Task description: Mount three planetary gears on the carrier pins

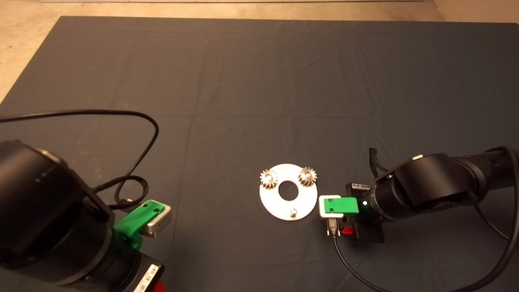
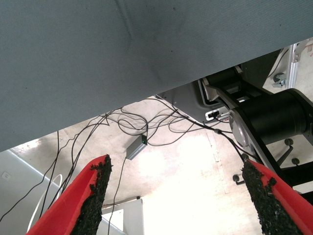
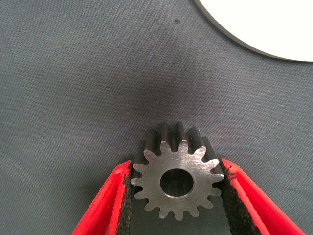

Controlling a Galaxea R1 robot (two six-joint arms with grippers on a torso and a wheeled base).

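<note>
Head view: round silver carrier disc [image 1: 271, 202] lies on the dark mat [image 1: 243, 81], two planetary gears already seated on the two far pins, left one [image 1: 268, 178] and right one [image 1: 307, 176], the third carrier pin [image 1: 292, 211] bare at the near edge of the disc. Right gripper [image 1: 344, 231] sits just beside the disc's right rim, low over the mat, fingers mostly hidden under the green body and wrist camera. Left gripper [image 1: 160, 286] is parked at the lower left edge, well apart from the disc. Left wrist view: its red fingers [image 2: 90, 196] are spread wide with nothing between them, mat edge and floor cables beyond. Right wrist view: the right gripper [image 3: 177, 183] pinches the third gear [image 3: 177, 182] by its toothed rim, pads on opposite sides, bore facing the camera and unobstructed, the gear flat and apparently just above the mat; the disc's edge [image 3: 254, 24] shows near. Judgement: step in hand is carrying the last gear to the bare pin. Do it well by keeping the gear level, centring the bore over the pin from straight above, lowering slowly, and releasing only once the gear has dropped onto the pin. Risk: a tilted gear jams on the pin or nudges the disc.
</note>
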